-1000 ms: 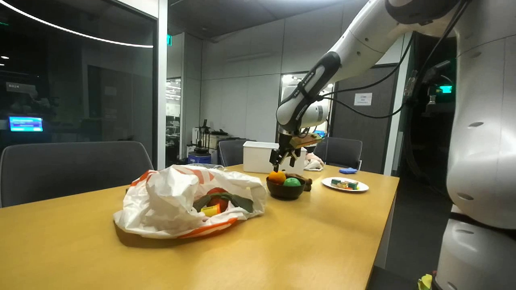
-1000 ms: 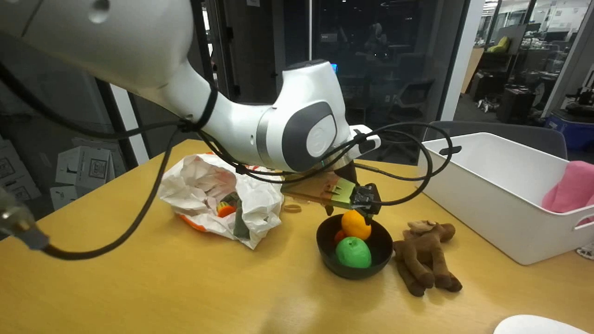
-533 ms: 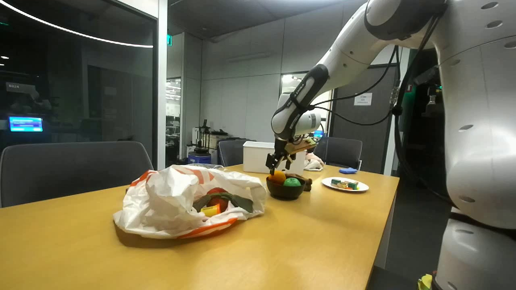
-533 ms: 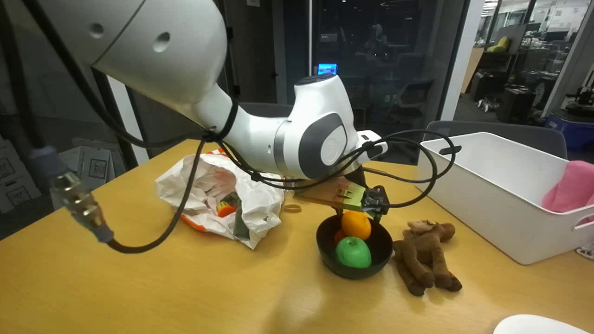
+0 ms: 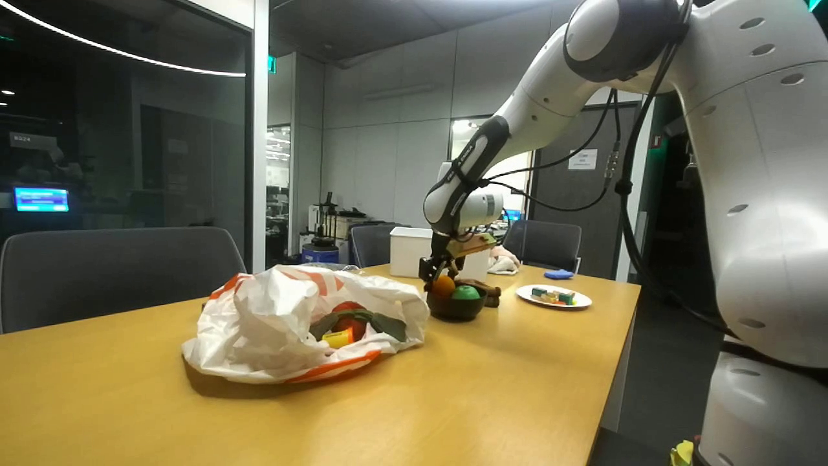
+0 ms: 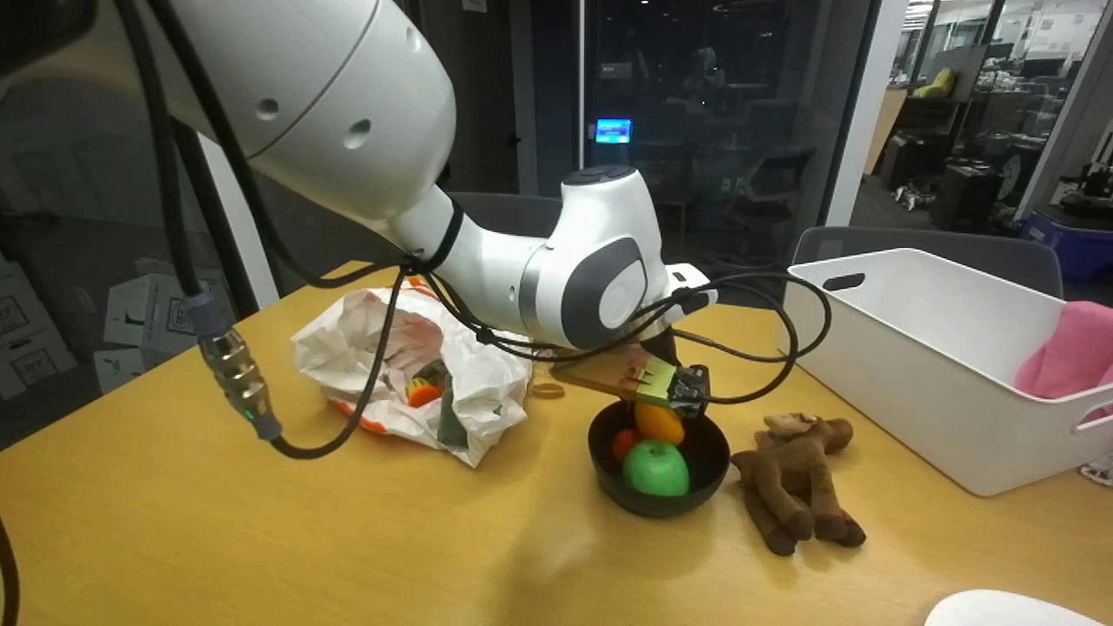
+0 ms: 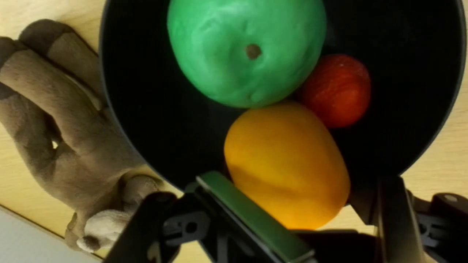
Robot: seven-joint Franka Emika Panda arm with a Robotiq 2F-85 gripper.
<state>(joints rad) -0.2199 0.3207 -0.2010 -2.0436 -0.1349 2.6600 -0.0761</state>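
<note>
since green fruit (image 7: 246, 47) and red fruit (image 7: 338, 91) take up room in dark bowl (image 7: 150, 91), orange fruit (image 7: 285, 146) sits toward rim, seemingly propped on them. gripper (image 7: 299, 179) spread astride orange fruit, not pinching: gap shows on one side; contact on other unclear. brown plush toy (image 7: 93, 146) lies just outside bowl.

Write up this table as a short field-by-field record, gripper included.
Tool: gripper, jaws apart, astride an orange-colored fruit; contact unclear
Container: black bowl holding that fruit, a green apple and a red fruit
Beside bowl: brown plush toy
Packaging: white bag, mouth open, items showing inside
Storage: white bin, pink cloth at one end
Dish: white plate bearing small colored pieces
</note>
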